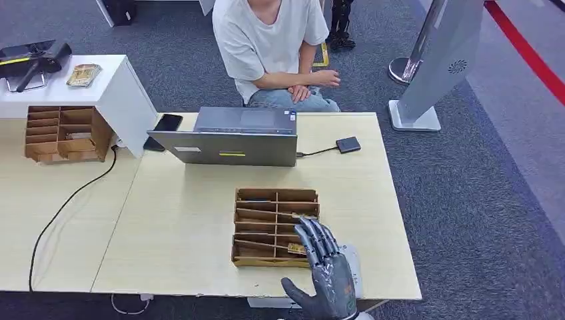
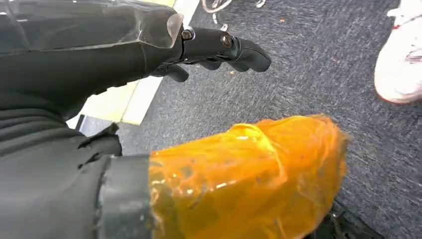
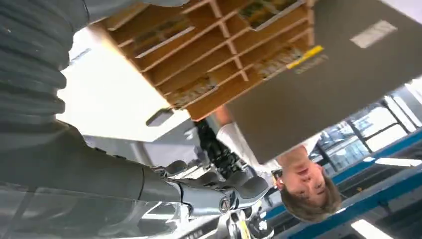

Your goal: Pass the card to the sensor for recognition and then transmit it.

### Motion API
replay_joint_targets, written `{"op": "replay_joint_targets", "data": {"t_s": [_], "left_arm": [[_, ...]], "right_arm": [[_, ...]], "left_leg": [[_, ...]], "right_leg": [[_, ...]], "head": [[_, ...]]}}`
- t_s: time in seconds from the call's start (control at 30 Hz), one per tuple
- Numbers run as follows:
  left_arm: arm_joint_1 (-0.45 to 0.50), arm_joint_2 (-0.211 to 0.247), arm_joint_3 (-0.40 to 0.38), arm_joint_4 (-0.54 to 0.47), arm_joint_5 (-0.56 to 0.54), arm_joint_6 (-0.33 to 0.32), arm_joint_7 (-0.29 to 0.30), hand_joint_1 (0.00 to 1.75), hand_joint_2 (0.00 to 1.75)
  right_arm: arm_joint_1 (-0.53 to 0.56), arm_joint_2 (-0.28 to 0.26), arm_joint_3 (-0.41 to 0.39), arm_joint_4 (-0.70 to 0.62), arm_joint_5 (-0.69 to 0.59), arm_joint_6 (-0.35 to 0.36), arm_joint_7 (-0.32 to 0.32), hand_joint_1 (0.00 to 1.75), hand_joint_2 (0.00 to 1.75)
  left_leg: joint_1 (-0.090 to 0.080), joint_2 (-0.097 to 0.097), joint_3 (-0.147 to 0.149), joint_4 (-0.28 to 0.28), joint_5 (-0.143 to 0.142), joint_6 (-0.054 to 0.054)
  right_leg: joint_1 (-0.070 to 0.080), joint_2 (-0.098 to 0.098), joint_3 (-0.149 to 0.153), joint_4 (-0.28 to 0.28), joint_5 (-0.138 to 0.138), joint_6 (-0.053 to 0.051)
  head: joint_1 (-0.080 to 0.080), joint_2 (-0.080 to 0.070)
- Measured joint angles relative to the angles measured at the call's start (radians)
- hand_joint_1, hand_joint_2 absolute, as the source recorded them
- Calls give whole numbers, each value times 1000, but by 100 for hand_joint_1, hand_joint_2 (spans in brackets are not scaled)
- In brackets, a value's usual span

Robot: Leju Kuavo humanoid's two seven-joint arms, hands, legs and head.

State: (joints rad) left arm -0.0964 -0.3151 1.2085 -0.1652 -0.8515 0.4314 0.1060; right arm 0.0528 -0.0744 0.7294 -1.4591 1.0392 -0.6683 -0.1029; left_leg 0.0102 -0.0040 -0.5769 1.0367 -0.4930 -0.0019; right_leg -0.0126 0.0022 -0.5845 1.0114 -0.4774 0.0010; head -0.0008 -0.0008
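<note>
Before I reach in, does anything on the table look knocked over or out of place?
Nothing stands out. The wooden card rack sits square on the table, cards lying in its slots. The laptop stands open and its cabled card reader lies flat. The right hand hovers empty by the rack.

You stood before a pale wooden table (image 1: 186, 220) on dark grey carpet (image 1: 480, 200). A white cabinet (image 1: 123, 93) was at the left. A red floor line (image 1: 526, 53) ran at the far right.
</note>
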Motion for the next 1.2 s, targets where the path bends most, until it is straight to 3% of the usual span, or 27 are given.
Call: {"op": "replay_joint_targets", "data": {"t_s": [0.13,0.5,0.77,1.2], "left_arm": [[0,1,0,0,-10,-5,-3,0,0],[0,2,0,0,-10,-6,-3,0,0],[0,2,-1,0,-21,-6,-4,0,0],[0,2,-1,0,-16,-5,-4,0,0]], "right_arm": [[21,-6,-16,5,53,0,30,0,175],[39,-10,-31,6,59,0,34,0,175],[54,-20,-32,10,176,0,122,0,175],[58,-35,-8,58,184,0,148,0,175]], "left_leg": [[0,0,0,0,0,0],[0,0,0,0,0,0],[0,0,0,0,0,0],[0,0,0,0,0,1]], "right_leg": [[0,0,0,0,0,0],[0,0,0,0,0,0],[0,0,0,0,0,0],[0,0,0,0,0,0]], "head": [[0,0],[0,0],[0,0],[0,0]]}}
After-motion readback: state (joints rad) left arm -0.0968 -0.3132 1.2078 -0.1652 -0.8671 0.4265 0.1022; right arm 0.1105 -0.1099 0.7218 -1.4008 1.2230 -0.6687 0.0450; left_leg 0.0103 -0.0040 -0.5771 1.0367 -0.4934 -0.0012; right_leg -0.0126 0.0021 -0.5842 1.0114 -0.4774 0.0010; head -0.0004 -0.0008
